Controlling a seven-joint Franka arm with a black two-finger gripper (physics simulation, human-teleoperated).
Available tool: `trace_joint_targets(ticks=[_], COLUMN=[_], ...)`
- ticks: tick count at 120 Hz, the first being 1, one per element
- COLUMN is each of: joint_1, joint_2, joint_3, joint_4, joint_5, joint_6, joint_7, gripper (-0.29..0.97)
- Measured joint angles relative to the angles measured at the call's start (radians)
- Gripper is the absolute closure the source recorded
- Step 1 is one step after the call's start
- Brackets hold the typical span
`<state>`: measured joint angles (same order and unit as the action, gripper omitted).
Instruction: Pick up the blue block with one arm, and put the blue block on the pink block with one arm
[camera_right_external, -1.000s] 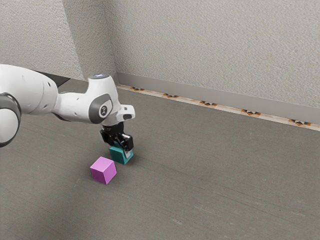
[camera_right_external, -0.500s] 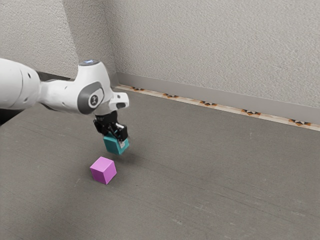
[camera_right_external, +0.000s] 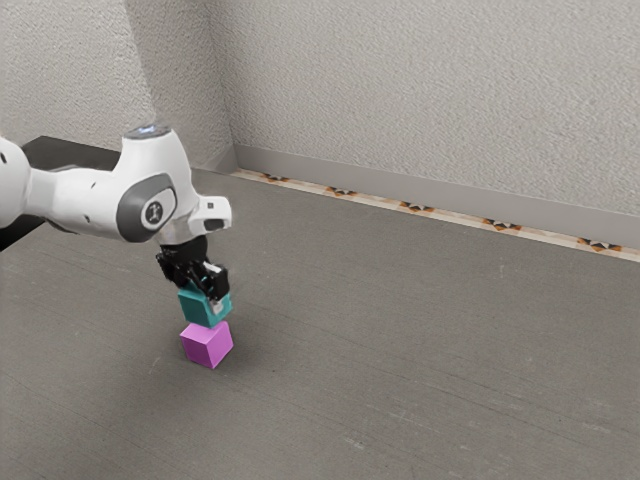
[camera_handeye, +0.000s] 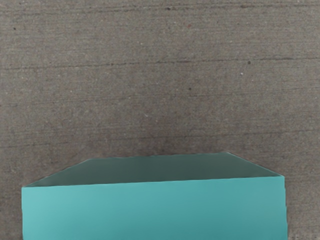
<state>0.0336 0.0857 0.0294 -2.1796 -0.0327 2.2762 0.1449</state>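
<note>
In the lower left of the exterior frame, the pink block (camera_right_external: 206, 343) is sitting on the grey surface (camera_right_external: 430, 350). Directly above it the blue block (camera_right_external: 203, 305), teal in tone, is hanging with its underside at the pink block's top face; I cannot tell whether they are touching. The black claw (camera_right_external: 203, 292) is clamping the blue block from two sides. The white arm (camera_right_external: 90, 200) is reaching in from the left edge. Farther back, a patterned strip (camera_right_external: 450, 212) is running along the foot of the textured wall (camera_right_external: 420, 90).
</note>
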Motion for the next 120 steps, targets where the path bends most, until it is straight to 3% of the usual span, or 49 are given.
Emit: trace_joint_targets(ticks=[61, 120], joint_1=[-0.003, -0.028], joint_2=[-0.013, -0.024], joint_3=[0.012, 0.012], joint_4=[-0.051, -0.072], joint_5=[0.001, 0.075], joint_6=[0.020, 0.031], joint_7=[-0.055, -0.055], gripper=[0.28, 0.28])
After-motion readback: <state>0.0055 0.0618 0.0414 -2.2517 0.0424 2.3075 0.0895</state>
